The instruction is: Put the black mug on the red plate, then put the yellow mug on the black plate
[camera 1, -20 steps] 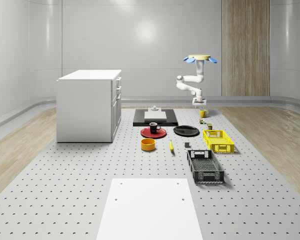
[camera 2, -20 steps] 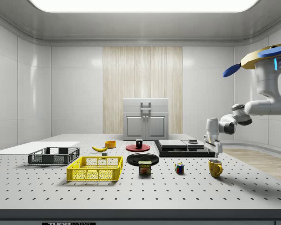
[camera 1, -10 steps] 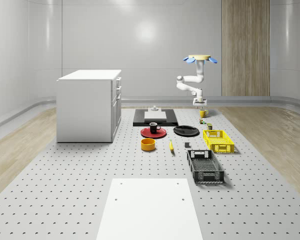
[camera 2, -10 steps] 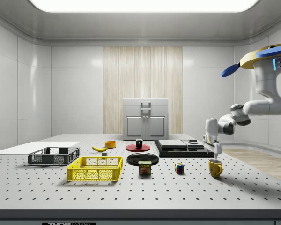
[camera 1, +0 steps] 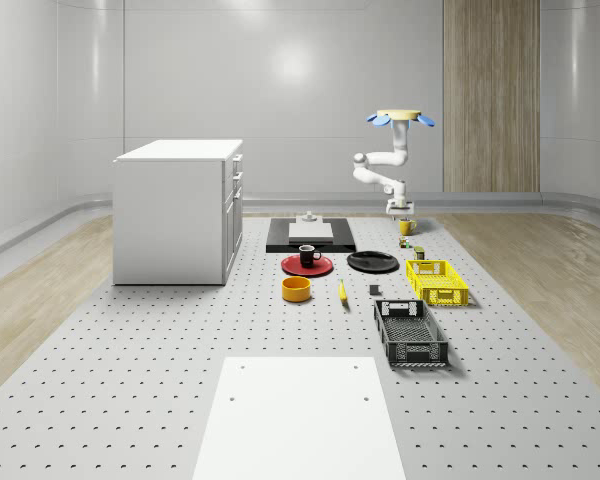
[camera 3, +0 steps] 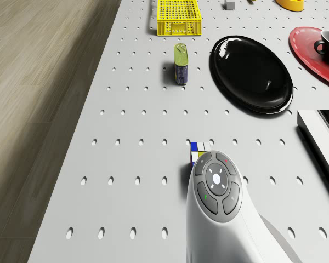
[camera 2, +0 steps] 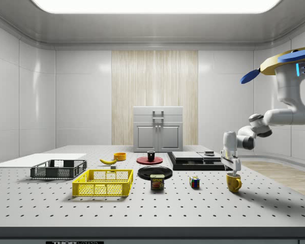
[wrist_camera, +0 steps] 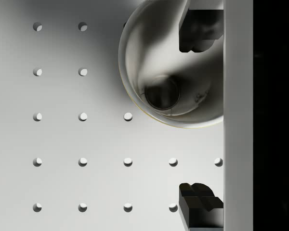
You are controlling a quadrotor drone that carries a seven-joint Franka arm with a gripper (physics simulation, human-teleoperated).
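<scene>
Drone hovers above the far right corner of the grey perforated counter (camera 1: 130, 400) in the whole-scene view, arm bent down, pincer (camera 2: 234, 170) hanging straight above the glossy yellow mug (camera 2: 234, 182), fingertips about at its rim. Key relation: mug sits directly under the pincer but off-centre. In the wrist view the mug's open mouth (wrist_camera: 171, 72) lies toward one finger, that fingertip (wrist_camera: 200, 29) over the cup's inside, the other fingertip (wrist_camera: 200, 204) well outside over bare counter. So the fingers are spread apart, holding nothing, and look set to straddle one wall of the mug; a small further drop likely needed before closing. Mug is upright, its handle pointing toward the side view's right. Black mug (camera 1: 308, 254) already stands on the flat red plate (camera 1: 292, 266), so the first half looks done. Glossy black plate (camera 1: 372, 262) is bare, just right of the red plate in the whole-scene view, well apart from the yellow mug; a small tin can (camera 3: 180, 64) and a colour cube (camera 3: 199, 152) sit between them. Yellow mesh basket (camera 2: 102, 183) and black mesh crate (camera 2: 58, 169) both look empty.
</scene>
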